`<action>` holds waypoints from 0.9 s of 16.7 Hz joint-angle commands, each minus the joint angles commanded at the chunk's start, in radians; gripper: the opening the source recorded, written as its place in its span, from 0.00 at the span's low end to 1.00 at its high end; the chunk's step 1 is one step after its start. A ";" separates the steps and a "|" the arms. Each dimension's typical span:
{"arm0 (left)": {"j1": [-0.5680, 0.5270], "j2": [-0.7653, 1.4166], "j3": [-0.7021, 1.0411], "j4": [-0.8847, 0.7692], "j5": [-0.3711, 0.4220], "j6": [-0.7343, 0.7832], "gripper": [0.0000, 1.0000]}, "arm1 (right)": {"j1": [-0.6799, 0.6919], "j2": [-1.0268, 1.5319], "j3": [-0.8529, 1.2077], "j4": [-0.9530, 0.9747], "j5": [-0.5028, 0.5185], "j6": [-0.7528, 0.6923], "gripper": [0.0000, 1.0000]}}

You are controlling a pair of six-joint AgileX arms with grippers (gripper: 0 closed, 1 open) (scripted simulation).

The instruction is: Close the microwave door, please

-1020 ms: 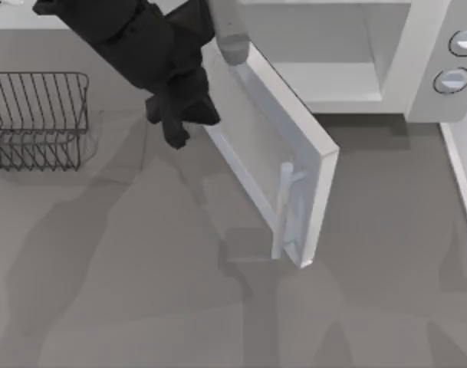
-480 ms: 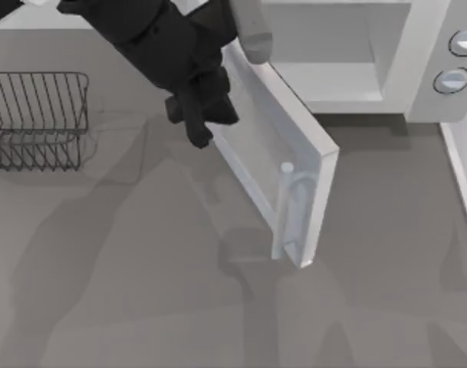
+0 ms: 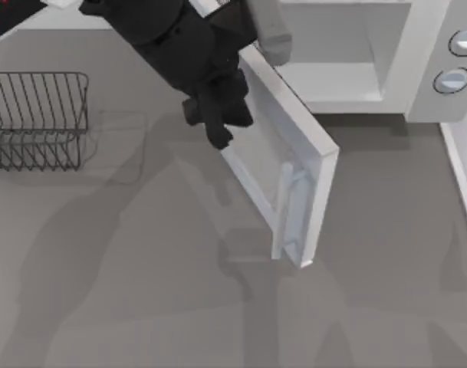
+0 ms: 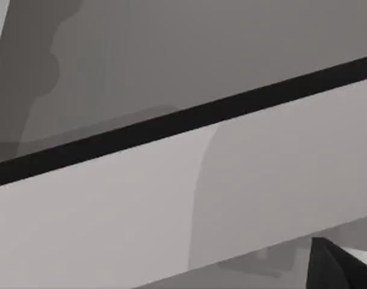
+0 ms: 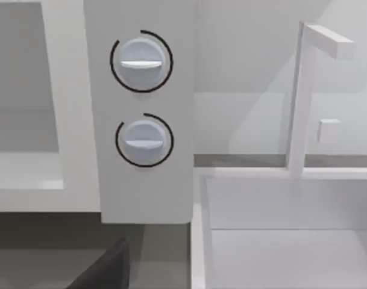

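The microwave point(image 3: 417, 69) stands at the table's back, its pale cavity open and two round knobs point(image 3: 452, 79) on its side panel. The microwave door point(image 3: 298, 142) swings out toward the table's middle, and its pale bar handle point(image 3: 283, 211) sits near the free edge. My left gripper point(image 3: 218, 126) is black and hangs against the door's outer face, close to the hinge end. The left wrist view is pressed close to a flat grey panel point(image 4: 171, 198). In the right wrist view the knobs point(image 5: 141, 60) face the camera, with a dark part of my right gripper point(image 5: 105, 271) below them.
A dark wire basket point(image 3: 37, 119) stands at the table's left. A white sink basin point(image 5: 279, 229) with a square tap point(image 5: 297, 96) sits beside the microwave on the right, and its rim point(image 3: 463, 176) runs along the table's right edge. Bare grey tabletop lies in front.
My left arm has moved right and a little toward the front, along the door's outer face. The door's free edge has stayed where it was.
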 joint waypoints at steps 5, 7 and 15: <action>-0.004 0.001 0.008 0.004 -0.003 -0.007 0.00 | 0.000 0.000 0.000 0.000 0.000 0.000 1.00; -0.015 0.011 0.021 0.005 -0.006 -0.018 0.00 | 0.000 0.000 0.000 0.000 0.000 0.000 1.00; -0.047 0.039 0.057 0.009 -0.018 -0.049 0.00 | 0.000 0.000 0.000 0.000 0.000 0.000 1.00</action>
